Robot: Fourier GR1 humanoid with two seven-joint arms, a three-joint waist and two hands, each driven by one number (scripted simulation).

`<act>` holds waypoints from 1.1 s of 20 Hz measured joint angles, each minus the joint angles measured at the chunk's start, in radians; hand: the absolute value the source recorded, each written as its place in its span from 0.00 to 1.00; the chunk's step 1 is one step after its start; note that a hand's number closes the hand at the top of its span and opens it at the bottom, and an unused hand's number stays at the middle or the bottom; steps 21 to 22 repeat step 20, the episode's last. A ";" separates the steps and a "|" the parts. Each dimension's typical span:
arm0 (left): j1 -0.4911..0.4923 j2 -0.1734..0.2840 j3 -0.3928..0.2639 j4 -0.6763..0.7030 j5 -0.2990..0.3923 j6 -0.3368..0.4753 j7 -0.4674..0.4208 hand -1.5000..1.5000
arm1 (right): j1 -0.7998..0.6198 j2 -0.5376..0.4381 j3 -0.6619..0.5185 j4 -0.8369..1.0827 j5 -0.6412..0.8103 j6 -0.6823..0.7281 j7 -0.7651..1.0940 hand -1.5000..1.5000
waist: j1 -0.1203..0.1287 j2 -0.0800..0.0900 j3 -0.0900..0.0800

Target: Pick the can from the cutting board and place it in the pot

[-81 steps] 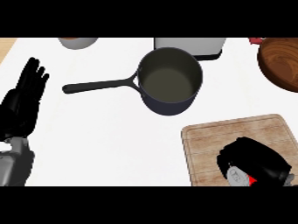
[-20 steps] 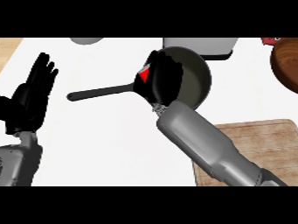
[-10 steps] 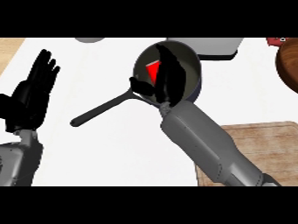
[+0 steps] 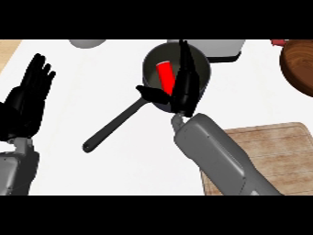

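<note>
Head view: red can lies inside the pot, right hand open above it

Left hand [image 4: 26, 98] shows at the left side, fingers straight and spread, pointing up, holding nothing. To its right, the pot's long dark handle runs slantwise across the white counter [image 4: 118, 174], from lower left up to the pot [image 4: 201, 62]. The red can [image 4: 165, 77] sits inside the pot, toward its left side. The right hand [image 4: 184, 87] is over the pot, fingers straight and together, pointing up, thumb out to the left; the can shows between thumb and fingers, and I cannot tell if they touch. Lower right lies the cutting board [image 4: 287, 151], partly under the grey forearm. A brown wooden bowl [image 4: 311, 69] sits at the right edge.
</note>
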 measured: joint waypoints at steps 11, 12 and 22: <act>0.055 0.006 0.032 -0.042 0.000 -0.011 0.019 0.50 | 0.269 -0.108 -0.113 -0.282 -0.166 0.170 -0.224 0.00 | -0.039 -0.011 -0.001; 0.059 0.006 0.037 -0.042 0.003 -0.017 0.016 0.50 | 0.296 -0.120 -0.116 -0.319 -0.163 0.186 -0.218 0.00 | -0.040 -0.012 -0.001; 0.045 -0.015 0.046 -0.011 -0.015 -0.021 -0.005 0.50 | 0.468 -0.156 -0.158 -0.486 -0.142 0.303 -0.245 0.00 | -0.043 -0.012 -0.002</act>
